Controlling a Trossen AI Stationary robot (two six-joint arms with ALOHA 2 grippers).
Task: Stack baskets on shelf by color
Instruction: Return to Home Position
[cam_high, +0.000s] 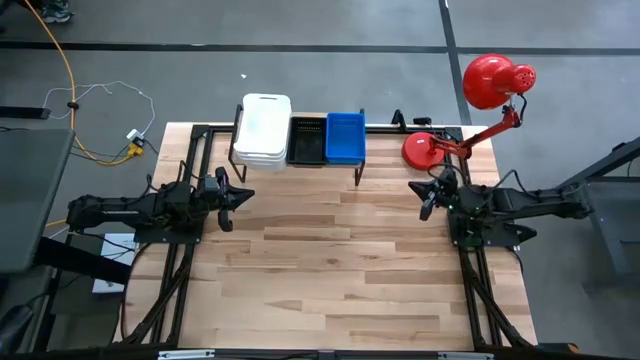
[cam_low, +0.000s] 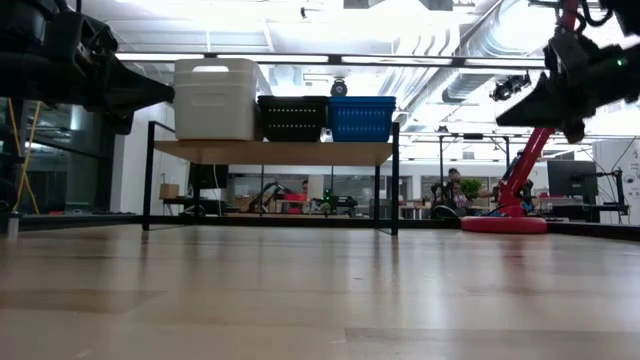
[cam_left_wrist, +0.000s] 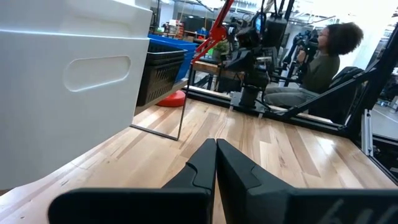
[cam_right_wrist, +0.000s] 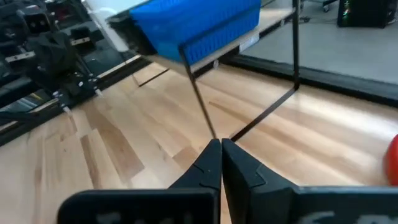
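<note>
Three basket colours line the shelf (cam_low: 270, 152): white stack (cam_high: 265, 130), black mesh basket (cam_high: 306, 140), blue basket (cam_high: 345, 137). The left gripper (cam_left_wrist: 216, 144), fingers pressed together and empty, has the white stack just ahead. The right gripper (cam_right_wrist: 221, 144), likewise closed on nothing, faces the blue basket farther off.

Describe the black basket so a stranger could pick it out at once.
Find the low wood-topped shelf at the far edge of the table. On it, the black basket sits in the middle of the row: dark and mesh-sided, between the taller white stack and the blue basket.
</note>
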